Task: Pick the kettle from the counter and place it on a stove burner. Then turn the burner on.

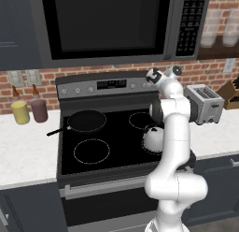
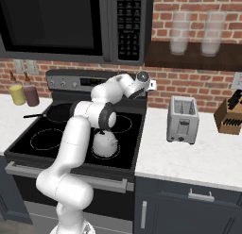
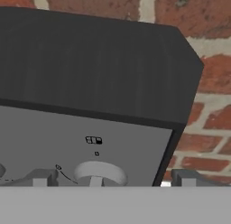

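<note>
kettle set on front burner | gripper wide open, empty, straddling end knob, likely to switch burner on

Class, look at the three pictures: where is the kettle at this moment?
The kettle sits on the black cooktop's front right burner ring, partly behind the robot's arm in both base views, with the frying pan at back left and the toaster on the counter to its right.
</note>
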Motion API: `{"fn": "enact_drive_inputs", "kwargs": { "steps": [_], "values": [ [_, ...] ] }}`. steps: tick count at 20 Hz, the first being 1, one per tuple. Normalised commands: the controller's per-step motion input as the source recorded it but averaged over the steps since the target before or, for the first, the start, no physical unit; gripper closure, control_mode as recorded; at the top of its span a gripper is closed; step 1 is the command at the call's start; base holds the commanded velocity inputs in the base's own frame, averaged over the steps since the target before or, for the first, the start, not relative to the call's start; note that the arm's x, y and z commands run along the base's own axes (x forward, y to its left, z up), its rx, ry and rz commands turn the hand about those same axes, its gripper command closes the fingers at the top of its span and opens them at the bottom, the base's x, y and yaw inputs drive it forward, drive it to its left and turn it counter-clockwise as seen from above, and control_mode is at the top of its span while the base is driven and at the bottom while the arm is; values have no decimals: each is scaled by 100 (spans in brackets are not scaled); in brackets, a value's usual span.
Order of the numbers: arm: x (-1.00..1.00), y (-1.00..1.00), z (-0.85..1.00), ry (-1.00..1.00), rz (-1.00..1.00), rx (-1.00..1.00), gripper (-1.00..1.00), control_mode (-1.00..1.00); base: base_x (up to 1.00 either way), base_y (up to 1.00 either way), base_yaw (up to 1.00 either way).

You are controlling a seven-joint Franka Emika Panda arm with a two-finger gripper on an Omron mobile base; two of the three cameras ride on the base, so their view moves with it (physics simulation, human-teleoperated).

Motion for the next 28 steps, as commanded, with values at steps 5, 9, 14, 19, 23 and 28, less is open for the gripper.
{"fn": "enact_drive_inputs", "kwargs": {
  "steps": [5,9,14,19,23,28],
  "values": [
    [0,0,0,0,0,0,100,-100,0,0,0],
    [0,0,0,0,0,0,100,-100,0,0,0],
    [0,0,0,-2,0,0,100,-100,0,0,0],
    [0,0,0,-4,0,0,100,-100,0,0,0],
    [0,0,0,-5,3,-7,100,-100,0,0,0],
    [0,1,0,-5,10,-23,100,-100,0,0,0]
  ]
}}
